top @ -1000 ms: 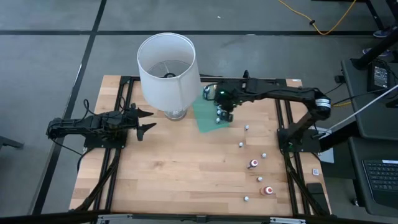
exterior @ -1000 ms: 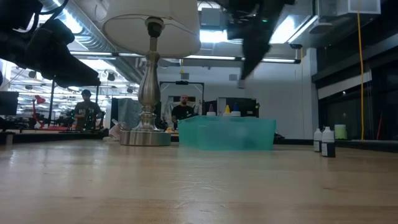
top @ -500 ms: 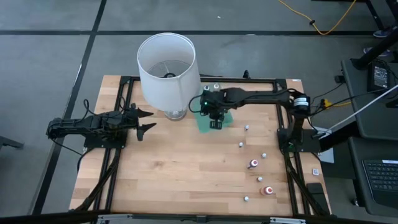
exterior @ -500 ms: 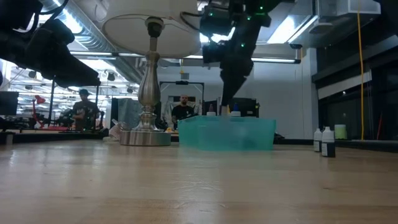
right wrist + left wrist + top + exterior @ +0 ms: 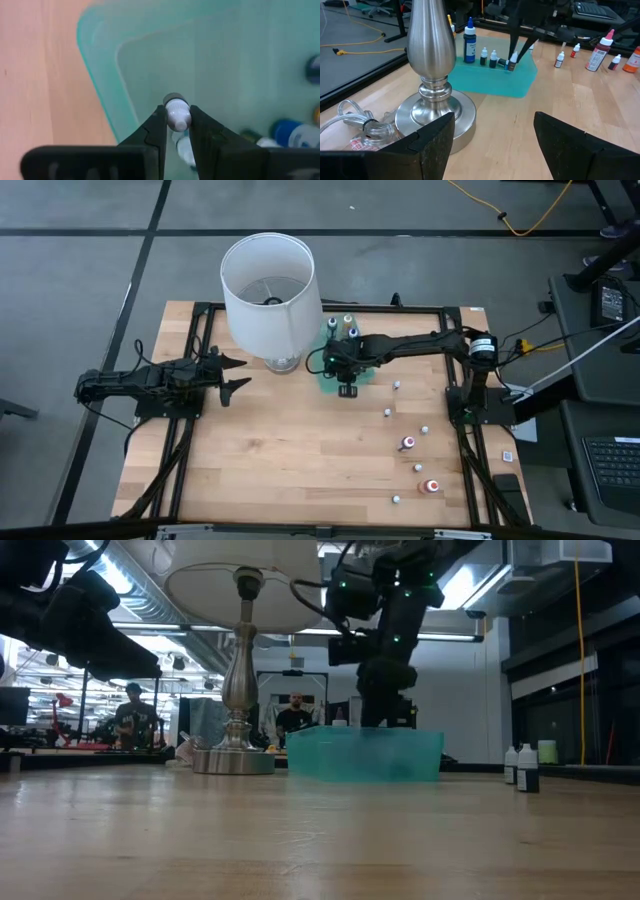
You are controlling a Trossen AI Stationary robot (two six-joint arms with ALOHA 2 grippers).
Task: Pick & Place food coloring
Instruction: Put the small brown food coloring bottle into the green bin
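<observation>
The food coloring is a set of tiny white-capped bottles. Several stand in the green tray [image 5: 322,370] [image 5: 490,82], among them a taller blue one [image 5: 469,42]. Several more stand loose on the table's right half [image 5: 407,444]. My right gripper [image 5: 347,385] [image 5: 177,125] is low over the tray's near part, shut on one dark bottle [image 5: 511,62]. My left gripper [image 5: 235,375] [image 5: 495,145] waits open at the table's left, beside the lamp base [image 5: 432,107]. My right gripper pinches the small bottle's white cap [image 5: 177,114] between its two fingers. The fingers come steeply from above, slanting down into the tray. The dark body [image 5: 508,64] hangs tilted below the cap. Whether its lower end touches the tray floor, I cannot tell.
A big white lampshade [image 5: 268,285] on a metal stand rises right beside the tray's left side. The bare wooden top [image 5: 280,460] lies in front of the tray. In the low view two bottles [image 5: 522,768] stand at the right, and people show in the room behind.
My right gripper has sunk from above the tray down into it, shifting toward the table's left edge and the lamp. It has stayed shut on the bottle, which has gone down with it.
</observation>
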